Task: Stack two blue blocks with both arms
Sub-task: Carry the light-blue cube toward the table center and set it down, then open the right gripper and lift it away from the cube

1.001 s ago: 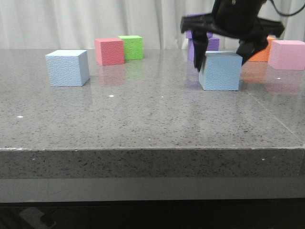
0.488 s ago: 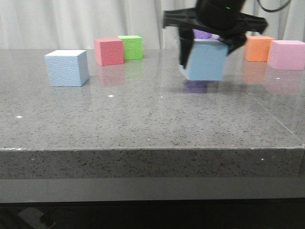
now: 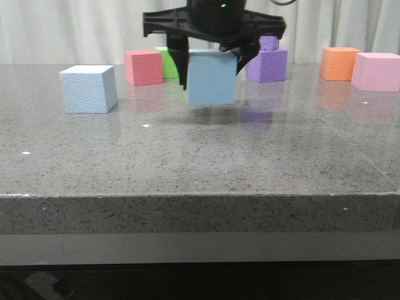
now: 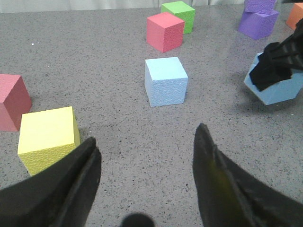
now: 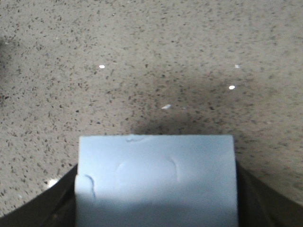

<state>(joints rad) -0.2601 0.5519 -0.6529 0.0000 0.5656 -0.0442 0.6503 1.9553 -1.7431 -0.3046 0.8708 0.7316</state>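
My right gripper [image 3: 211, 67] is shut on one pale blue block [image 3: 211, 80] and holds it just above the grey table, near the middle. In the right wrist view this block [image 5: 156, 179] fills the space between the dark fingers [image 5: 59, 198]. The other blue block [image 3: 88, 89] stands on the table at the left, apart from it. In the left wrist view that block [image 4: 165, 81] lies ahead of my left gripper [image 4: 147, 142], which is open and empty above the table; the held block [image 4: 281, 90] shows at the edge. The left gripper is out of the front view.
A red cube [image 3: 142, 67] and a green cube [image 3: 169, 61] stand at the back, behind the held block. Two stacked purple cubes [image 3: 267, 62], an orange cube [image 3: 339, 62] and a pink cube [image 3: 376, 71] are at the back right. A yellow cube [image 4: 47, 132] and a dark red cube [image 4: 12, 101] lie near the left gripper.
The right gripper closed on the blue block at the right, lifted it off the table and carried it leftward toward the other blue block, uncovering the purple cubes.
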